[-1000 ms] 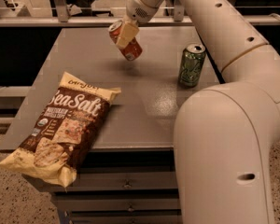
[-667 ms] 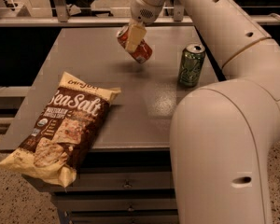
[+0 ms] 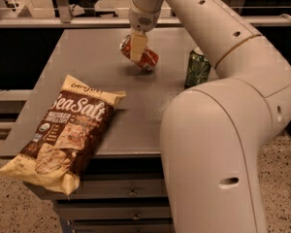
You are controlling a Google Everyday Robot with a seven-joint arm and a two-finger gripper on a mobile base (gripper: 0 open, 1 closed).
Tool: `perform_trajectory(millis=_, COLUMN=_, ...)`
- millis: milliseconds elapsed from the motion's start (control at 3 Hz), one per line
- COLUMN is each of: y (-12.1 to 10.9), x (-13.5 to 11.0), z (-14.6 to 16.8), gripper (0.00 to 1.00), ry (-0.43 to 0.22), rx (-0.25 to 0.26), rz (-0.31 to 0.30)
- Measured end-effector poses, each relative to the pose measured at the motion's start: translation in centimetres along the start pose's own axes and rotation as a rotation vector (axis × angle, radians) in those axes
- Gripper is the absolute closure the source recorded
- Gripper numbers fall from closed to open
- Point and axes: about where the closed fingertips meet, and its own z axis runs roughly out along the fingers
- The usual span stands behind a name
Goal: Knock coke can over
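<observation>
1. Since the earlier frames, the two-finger gripper point(image 3: 138, 51) and the can it holds have shifted right and downward in the frame, closer to the tabletop. The can now tilts more steeply toward its side.
2. Gripper location: upper centre of the frame, hanging from the wrist at the top edge, above the far half of the table.
3. Gripper state: clamped on the small red-orange aluminium coke can point(image 3: 149, 59) with white lettering. One pale finger point(image 3: 138, 43) lies across the can's near face; the opposing finger is hidden behind the can.
4. Coke can location: in the gripper, upper centre of the frame, over the far middle of the table. Its long axis runs from upper left to lower right. A dark shadow sits on the tabletop directly below it. Whether the lower right end touches the surface cannot be determined.
5. To the right of the coke can, clearly apart from it, a green aluminium can point(image 3: 197, 69) with pale lettering stands upright on the table, partly hidden by the arm.
6. The cream, round-sectioned robot arm point(image 3: 223, 47) curves from the top centre down the right side and fills the lower right of the frame.
7. At lower left, a brown and cream plastic snack bag point(image 3: 63, 130) printed "Sea Salt" lies flat, its bottom corner overhanging the near left table edge.
8. The flat grey rectangular table point(image 3: 87, 57) carries all these items; grey drawers point(image 3: 131, 193) sit beneath its front edge.
</observation>
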Motion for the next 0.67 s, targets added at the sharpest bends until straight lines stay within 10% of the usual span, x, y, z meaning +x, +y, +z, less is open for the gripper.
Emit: perform_trajectory(millis=667, y=0.5, x=-1.0, z=2.3, gripper=0.37, ry=0.023, rx=-0.039, rz=-0.032)
